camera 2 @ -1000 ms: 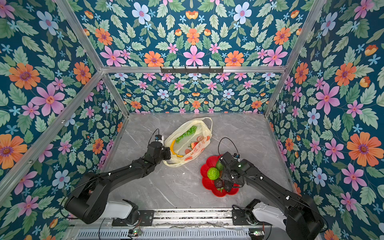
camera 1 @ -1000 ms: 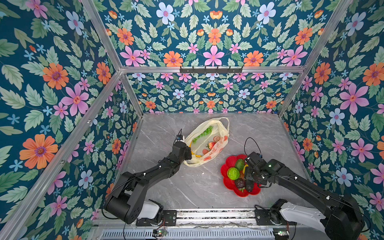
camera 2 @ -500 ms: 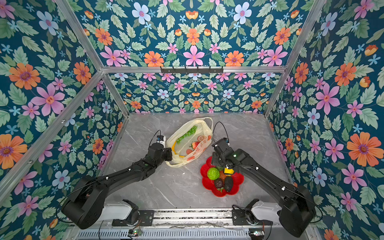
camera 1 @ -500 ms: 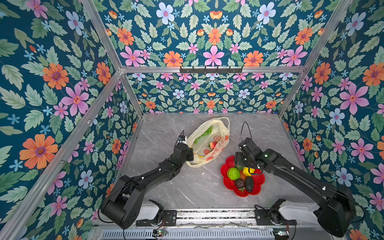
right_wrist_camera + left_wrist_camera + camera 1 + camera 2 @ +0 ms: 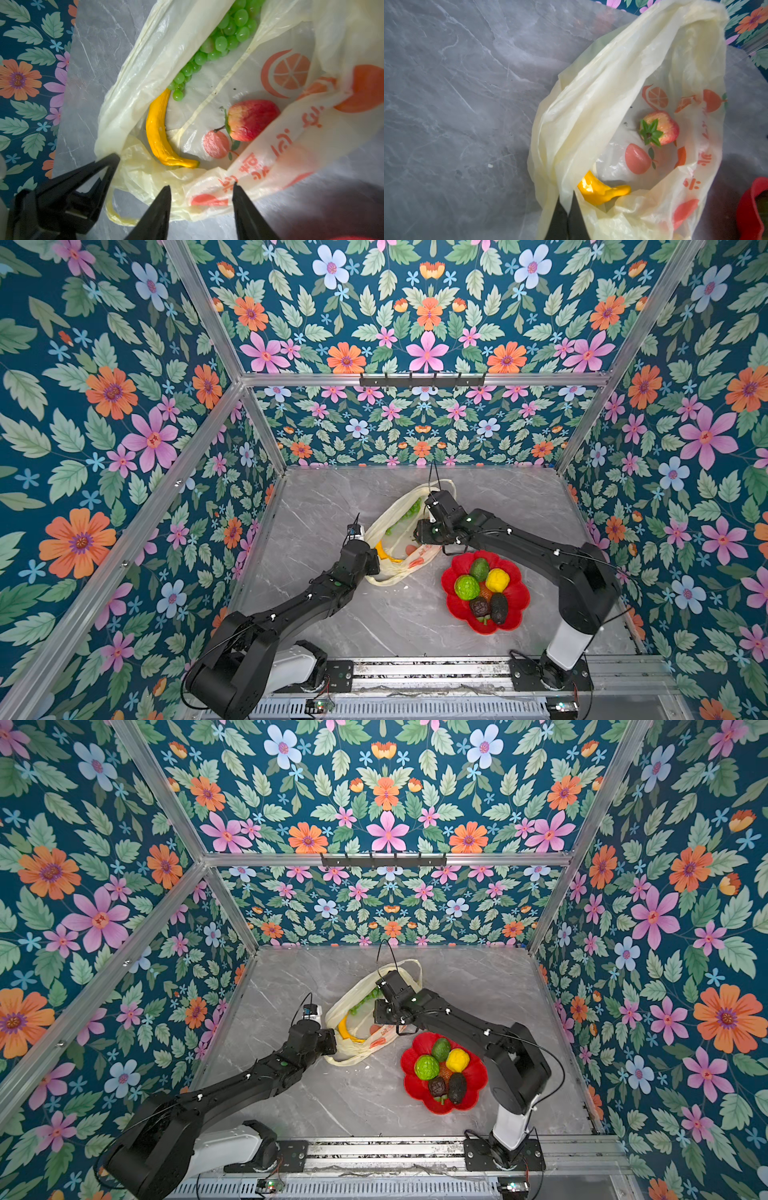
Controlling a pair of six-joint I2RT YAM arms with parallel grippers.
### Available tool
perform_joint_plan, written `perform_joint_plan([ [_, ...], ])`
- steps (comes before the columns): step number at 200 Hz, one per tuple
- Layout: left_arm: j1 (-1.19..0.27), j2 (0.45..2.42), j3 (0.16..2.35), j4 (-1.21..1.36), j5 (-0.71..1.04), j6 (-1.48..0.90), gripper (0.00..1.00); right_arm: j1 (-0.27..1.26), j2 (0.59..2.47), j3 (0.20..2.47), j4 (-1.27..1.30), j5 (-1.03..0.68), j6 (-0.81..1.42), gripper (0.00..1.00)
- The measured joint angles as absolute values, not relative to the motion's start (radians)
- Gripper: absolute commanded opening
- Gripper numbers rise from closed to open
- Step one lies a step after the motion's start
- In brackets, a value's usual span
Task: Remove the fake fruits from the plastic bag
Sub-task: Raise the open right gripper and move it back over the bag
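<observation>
The cream-yellow plastic bag [image 5: 415,560] [image 5: 374,1042] lies open on the grey table. My left gripper [image 5: 376,562] [image 5: 566,207] is shut on a fold of its rim, holding the mouth up. Inside lie a yellow banana [image 5: 158,133] [image 5: 600,192], a green grape bunch [image 5: 224,39] and a small red fruit [image 5: 251,120] [image 5: 660,128]. My right gripper [image 5: 417,536] [image 5: 202,186] hangs open just above the bag's printed near rim, with nothing between its fingers.
A red flower-shaped plate [image 5: 515,601] [image 5: 473,1079] stands right of the bag. It holds a green avocado piece [image 5: 479,568], a yellow lemon [image 5: 497,580], a bumpy lime-green ball [image 5: 466,587] and two dark pieces [image 5: 498,608]. Floral walls enclose the table.
My right gripper has left the plate and swung back-left to the bag's mouth, its jaws narrowing. The left gripper has kept its hold on the bag's rim.
</observation>
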State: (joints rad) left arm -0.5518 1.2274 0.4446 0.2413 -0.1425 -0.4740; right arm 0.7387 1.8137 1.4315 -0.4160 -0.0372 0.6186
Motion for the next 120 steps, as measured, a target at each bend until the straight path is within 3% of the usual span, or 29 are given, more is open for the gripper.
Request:
perform_joint_plan([
  [45,-0.556,1.288,0.445,0.315,-0.099,-0.459,0.0,0.756,1.991,1.595,-0.448,-0.04,0.627,0.4],
  [120,-0.556,1.272,0.451,0.326,-0.095,-0.442,0.0,0.793,2.149,1.752,-0.608,0.131,0.614,0.33],
])
